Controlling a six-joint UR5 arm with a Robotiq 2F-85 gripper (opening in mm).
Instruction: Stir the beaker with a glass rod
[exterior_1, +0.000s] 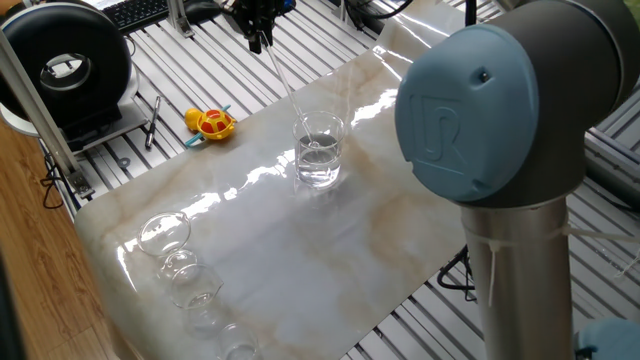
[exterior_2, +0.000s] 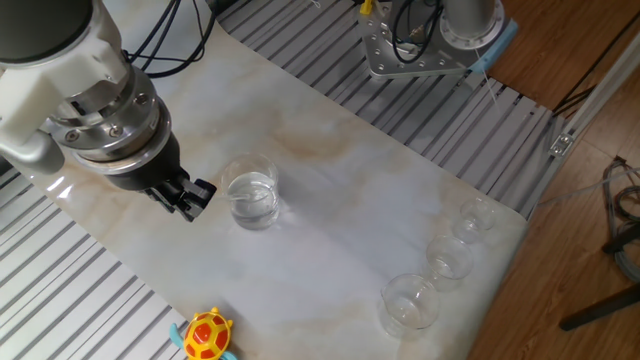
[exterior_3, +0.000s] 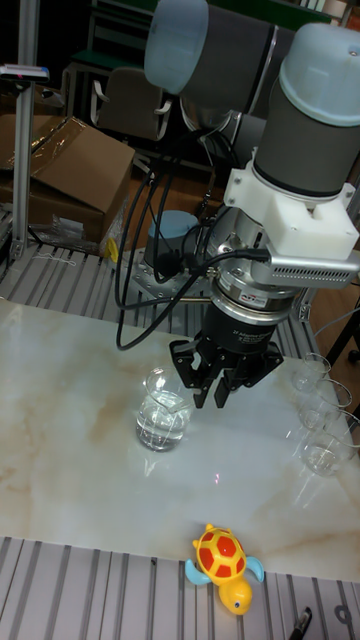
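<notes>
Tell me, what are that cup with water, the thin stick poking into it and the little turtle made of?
The beaker looks like clear glass: see-through, with bright glints on its rim. The glass rod also seems to be glass, transparent and nearly invisible. The toy turtle looks like glossy moulded plastic, in opaque yellow, red and blue.

Clear glass beaker (exterior_1: 319, 150) on a glossy marble-patterned table (exterior_1: 300, 250).

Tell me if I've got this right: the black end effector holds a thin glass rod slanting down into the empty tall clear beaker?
Not quite: the tall clear glass beaker is not empty. One fixed view shows clear liquid in it. The rest stands: the black end effector holds the thin glass rod slanting down into it.
</notes>
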